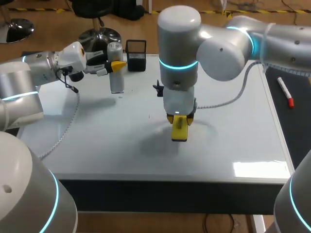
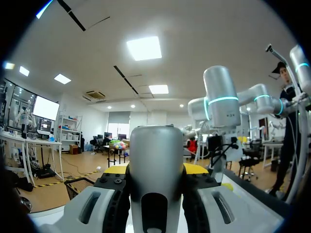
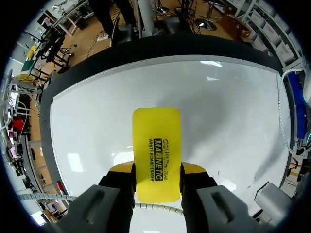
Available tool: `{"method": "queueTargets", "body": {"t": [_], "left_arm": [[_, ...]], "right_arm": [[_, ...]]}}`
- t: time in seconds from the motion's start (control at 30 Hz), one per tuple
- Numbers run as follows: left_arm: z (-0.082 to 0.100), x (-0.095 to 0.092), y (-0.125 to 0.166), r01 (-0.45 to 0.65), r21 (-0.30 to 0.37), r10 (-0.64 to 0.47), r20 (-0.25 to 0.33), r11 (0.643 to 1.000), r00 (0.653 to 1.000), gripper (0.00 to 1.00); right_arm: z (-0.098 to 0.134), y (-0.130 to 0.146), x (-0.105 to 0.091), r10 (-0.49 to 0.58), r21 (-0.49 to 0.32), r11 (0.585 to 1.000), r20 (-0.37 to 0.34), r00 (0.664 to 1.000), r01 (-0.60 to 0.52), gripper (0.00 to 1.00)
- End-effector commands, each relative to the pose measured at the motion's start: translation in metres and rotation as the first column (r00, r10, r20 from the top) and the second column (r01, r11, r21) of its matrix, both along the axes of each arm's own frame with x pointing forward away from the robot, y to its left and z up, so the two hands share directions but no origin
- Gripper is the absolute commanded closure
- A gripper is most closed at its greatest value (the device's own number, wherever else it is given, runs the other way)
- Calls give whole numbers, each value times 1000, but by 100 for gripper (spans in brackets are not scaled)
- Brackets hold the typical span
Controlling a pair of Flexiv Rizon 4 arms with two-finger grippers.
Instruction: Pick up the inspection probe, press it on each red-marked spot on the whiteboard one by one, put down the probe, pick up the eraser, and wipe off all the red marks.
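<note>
The inspection probe (image 1: 116, 68), a grey upright cylinder, is over the whiteboard's (image 1: 97, 131) far-left part, with my left gripper (image 1: 115, 64) shut on its upper half. In the left wrist view the probe (image 2: 155, 165) fills the gap between the yellow-tipped fingers (image 2: 115, 170) of the left gripper (image 2: 155, 171). My right gripper (image 1: 180, 121) points straight down at the board's middle, shut on the yellow eraser (image 1: 180, 131), whose lower end is a little above the surface. The eraser (image 3: 156, 150) sticks out ahead of the right gripper (image 3: 156, 170) over the whiteboard (image 3: 87, 121). No red marks show on the board.
A black mesh holder (image 1: 136, 54) stands at the board's far edge, just right of the probe. A small black part is fixed to my right arm's wrist. A red marker (image 1: 285, 91) lies on the dark mat right of the board.
</note>
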State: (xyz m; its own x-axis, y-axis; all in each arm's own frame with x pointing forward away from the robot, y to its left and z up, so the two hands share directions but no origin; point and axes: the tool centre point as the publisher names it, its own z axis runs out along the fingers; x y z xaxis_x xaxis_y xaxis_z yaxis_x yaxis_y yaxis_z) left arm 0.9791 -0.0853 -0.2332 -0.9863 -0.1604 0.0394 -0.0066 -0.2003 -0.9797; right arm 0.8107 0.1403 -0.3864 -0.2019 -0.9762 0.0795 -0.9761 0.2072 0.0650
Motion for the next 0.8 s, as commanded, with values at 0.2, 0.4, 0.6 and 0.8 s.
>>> {"method": "queueTargets", "body": {"t": [0.2, 0.4, 0.6, 0.8], "left_arm": [[0, 0, 0, -1, -1, 1, 2, 1000, 1000, 100], [0, 0, 0, -1, -1, 1, 2, 1000, 1000, 100], [0, 0, 0, -1, -1, 1, 2, 1000, 1000, 100], [0, 0, 0, -1, -1, 1, 2, 1000, 1000, 100]], "right_arm": [[11, -14, 15, -24, 8, 1000, -17, 1000, 24, 100], [11, -4, 7, -21, 25, 999, -14, 1000, 21, 100], [-7, 25, -15, 22, 47, 999, -29, 999, -20, 100], [-33, 40, -27, 44, 78, 996, -66, 997, -39, 100]]}}
